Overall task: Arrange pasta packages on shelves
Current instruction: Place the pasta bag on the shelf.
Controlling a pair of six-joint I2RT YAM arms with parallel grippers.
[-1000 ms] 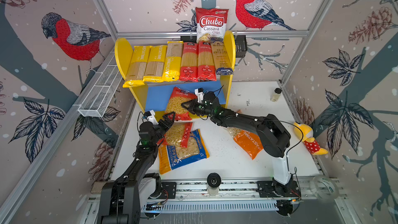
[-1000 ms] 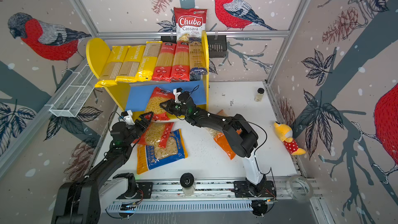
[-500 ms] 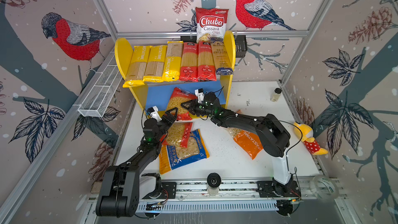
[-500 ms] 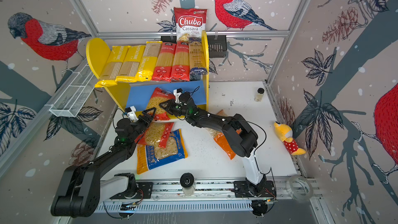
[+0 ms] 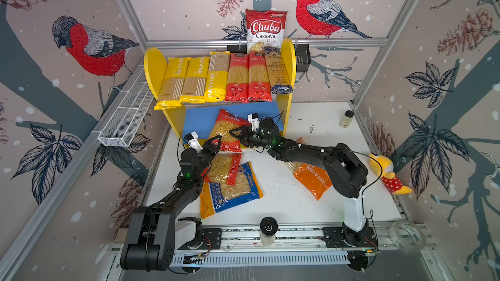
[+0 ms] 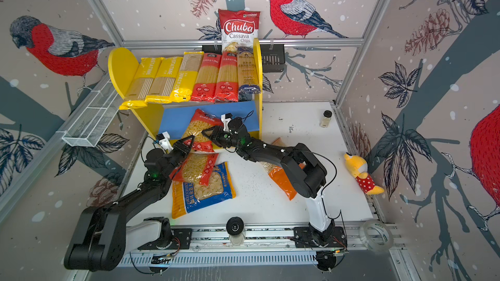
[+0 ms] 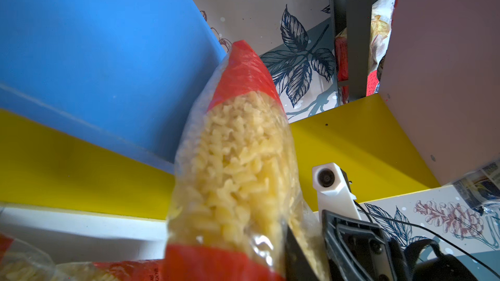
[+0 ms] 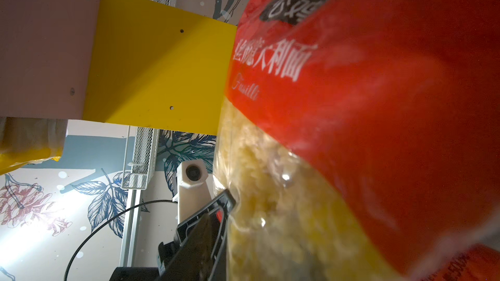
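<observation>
1. So far the shelves (image 5: 154, 63) look over half stocked: six long spaghetti packs (image 5: 224, 79) lie side by side across the upper board, while the blue lower board has nothing set fully on it.
2. Three bags are left on the bench (image 5: 284, 198): a blue-yellow bag (image 5: 230, 193) with a second red bag (image 5: 224, 168) lying on it, and an orange bag (image 5: 311, 182) partly under the right arm.
3. The red fusilli bag (image 5: 226, 131) stands tilted at the lower board's front edge, not yet pushed in.
4. The left fingers (image 5: 213, 143) pinch its lower corner; the right fingers (image 5: 238, 131) stand spread beside its other edge.
</observation>
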